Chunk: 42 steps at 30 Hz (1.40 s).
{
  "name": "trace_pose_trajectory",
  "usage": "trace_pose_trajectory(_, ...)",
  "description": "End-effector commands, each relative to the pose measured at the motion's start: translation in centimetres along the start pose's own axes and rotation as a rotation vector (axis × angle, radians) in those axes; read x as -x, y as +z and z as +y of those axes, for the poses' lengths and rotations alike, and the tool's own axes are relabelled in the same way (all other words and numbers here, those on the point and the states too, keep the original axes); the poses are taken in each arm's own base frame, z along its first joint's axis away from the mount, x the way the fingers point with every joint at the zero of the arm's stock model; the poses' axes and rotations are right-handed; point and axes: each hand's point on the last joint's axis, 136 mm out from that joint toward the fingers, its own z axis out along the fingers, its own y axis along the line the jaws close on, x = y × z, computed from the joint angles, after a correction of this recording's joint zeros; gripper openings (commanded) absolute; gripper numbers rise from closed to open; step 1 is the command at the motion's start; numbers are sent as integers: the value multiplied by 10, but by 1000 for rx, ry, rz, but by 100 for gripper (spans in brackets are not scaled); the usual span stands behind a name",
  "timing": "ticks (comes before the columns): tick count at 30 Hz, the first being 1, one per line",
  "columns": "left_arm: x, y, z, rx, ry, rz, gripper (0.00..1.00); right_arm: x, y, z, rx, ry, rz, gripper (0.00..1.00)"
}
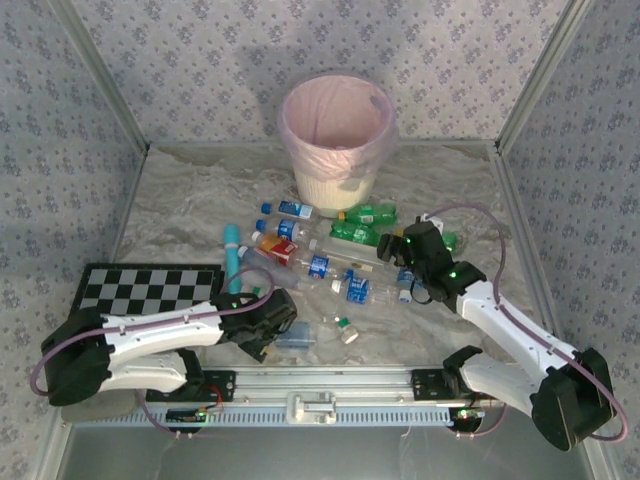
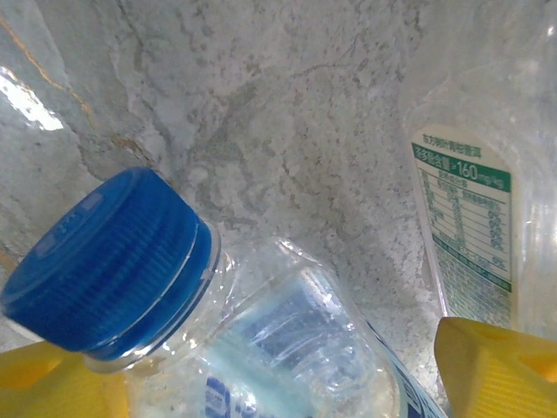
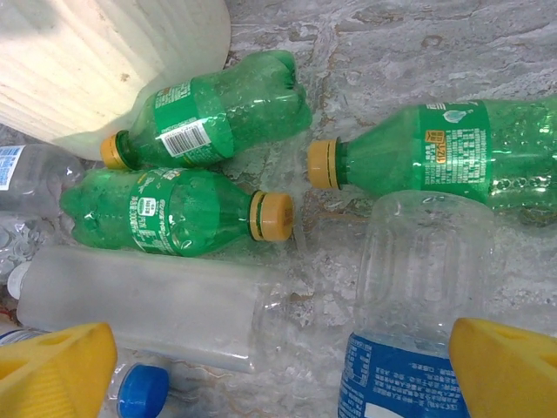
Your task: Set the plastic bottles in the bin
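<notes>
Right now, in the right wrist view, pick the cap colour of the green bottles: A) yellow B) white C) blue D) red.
A: the green bottles end in yellow caps.

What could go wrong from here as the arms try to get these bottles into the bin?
1. The left gripper straddles the blue-capped bottle near its cap end; gripped there, the smooth bottle may tip or slip out.
2. The right gripper is open over a blue-labelled bottle crowded by a frosted bottle and green bottles; closing may send the neighbours rolling.
</notes>
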Motion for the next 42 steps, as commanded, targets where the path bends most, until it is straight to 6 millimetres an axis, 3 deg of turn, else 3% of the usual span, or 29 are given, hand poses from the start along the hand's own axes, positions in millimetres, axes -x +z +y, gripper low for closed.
trace_pose_trajectory(1, 1, 4, 0, 0, -37, -15, 84, -1, -3, -7, -30, 5, -10, 100)
trace_pose_trajectory(17, 21, 11, 21, 37, -81, -102, 58, -3, 3, -9, -51, 4, 0, 100)
trace_pose_trajectory(27, 56, -46, 2, -92, 5, -243, 45, 1, 10, -4, -55, 2, 13, 100)
trace_pose_trajectory(35, 94, -117, -50, -319, 106, -457, 40, -1, 20, 6, -39, -3, 47, 100)
trace_pose_trajectory(42, 131, -175, -132, -545, 185, -605, 37, -7, 23, 10, -22, 3, 75, 100)
